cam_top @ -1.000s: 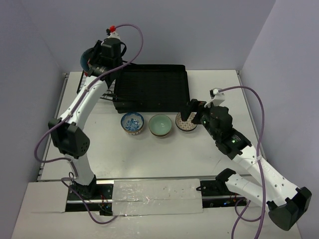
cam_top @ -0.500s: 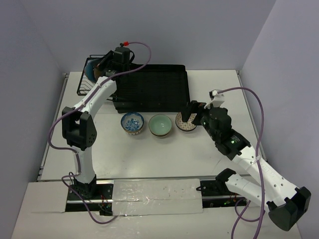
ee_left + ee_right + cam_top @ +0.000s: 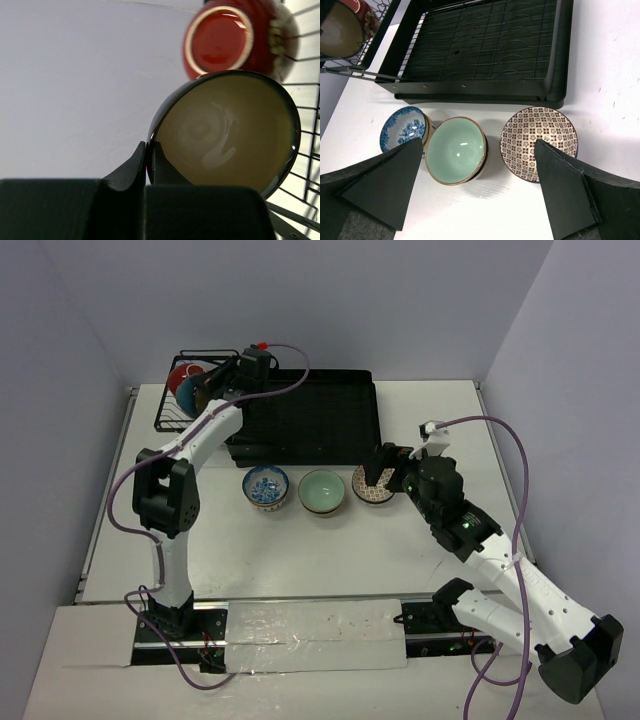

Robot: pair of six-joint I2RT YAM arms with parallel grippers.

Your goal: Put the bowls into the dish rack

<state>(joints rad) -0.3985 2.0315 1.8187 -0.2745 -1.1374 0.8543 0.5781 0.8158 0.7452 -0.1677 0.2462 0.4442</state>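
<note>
The dish rack is a black ridged tray (image 3: 305,418) with a black wire basket (image 3: 172,418) at its left end. My left gripper (image 3: 212,388) is shut on the rim of a dark bowl with a beige inside (image 3: 225,130), held on edge in the basket next to a red bowl (image 3: 220,37). On the table in front of the rack stand a blue-patterned bowl (image 3: 266,487), a pale green bowl (image 3: 322,491) and a brown-patterned bowl (image 3: 373,485). My right gripper (image 3: 475,180) is open and empty, above the green and brown-patterned bowls.
The rack's tray (image 3: 485,45) holds no bowls. Grey walls close the table on the left, back and right. A taped strip (image 3: 310,625) runs along the near edge between the arm bases.
My left arm has swung right and down, bringing the held bowl into the wire basket beside the red bowl. The right arm has not moved.
</note>
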